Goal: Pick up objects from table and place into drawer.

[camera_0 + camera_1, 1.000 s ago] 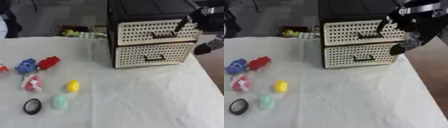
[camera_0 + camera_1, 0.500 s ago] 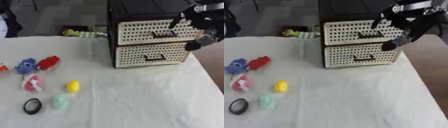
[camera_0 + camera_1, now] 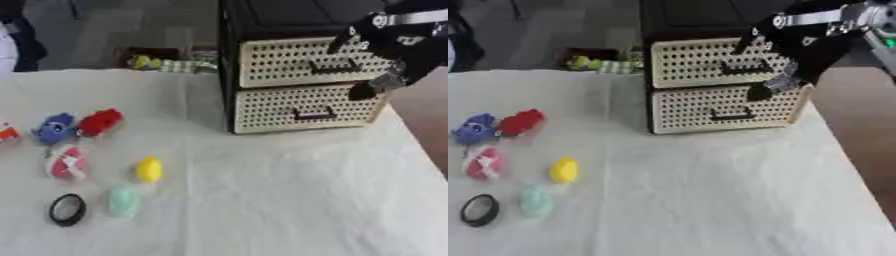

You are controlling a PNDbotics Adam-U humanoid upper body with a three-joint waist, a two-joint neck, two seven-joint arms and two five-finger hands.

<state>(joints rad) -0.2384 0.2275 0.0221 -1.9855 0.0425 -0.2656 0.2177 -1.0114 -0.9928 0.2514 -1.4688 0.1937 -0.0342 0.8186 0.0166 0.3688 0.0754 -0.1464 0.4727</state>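
White table (image 3: 262, 200); right hand (image 3: 794, 47) seemingly at upper drawer (image 3: 710, 62).

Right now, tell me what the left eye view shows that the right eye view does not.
Only the left eye view shows a small red-and-white thing at the left edge of the table. Only the right eye view shows more of the right arm behind the right hand and more bare floor right of the table. Both show the two-drawer cabinet, both drawers shut, the hand in front of the upper drawer, and the blue toy, red toy, yellow toy and black ring.
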